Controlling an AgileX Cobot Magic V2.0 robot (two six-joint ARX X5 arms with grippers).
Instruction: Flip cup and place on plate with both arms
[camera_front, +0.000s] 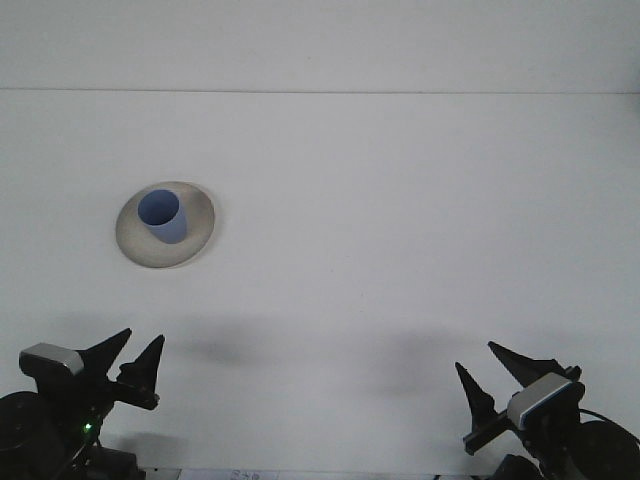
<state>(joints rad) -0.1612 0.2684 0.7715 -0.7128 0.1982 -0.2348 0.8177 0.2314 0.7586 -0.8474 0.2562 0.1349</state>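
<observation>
Nearest the camera, at about seven o'clock in the front view, the black left claw (133, 356) sits high over the white tabletop (400, 220) with its two pointed fingers spread apart and nothing between them. Across at about five o'clock, the black right claw (492, 370) rests in much the same pose, fingers parted and empty, a grey block mounted behind it. Both are well apart from the task's things, with bare tabletop between.

Farther out, toward ten o'clock, the round pale-grey shallow plate (187, 247) lies flat on the tabletop. The small blue plastic cup (162, 217) stands on it, mouth upward, set a little toward the plate's far-left side, with no claw touching it.

Judged from this, the flip and the placing look done: the cup is upright and seated on the plate, and both arms sit parked near the tabletop's near edge. The step in hand appears to be the final rest after release. The next move calls for little, only that neither arm sweeps toward ten o'clock and knocks the light cup over.
</observation>
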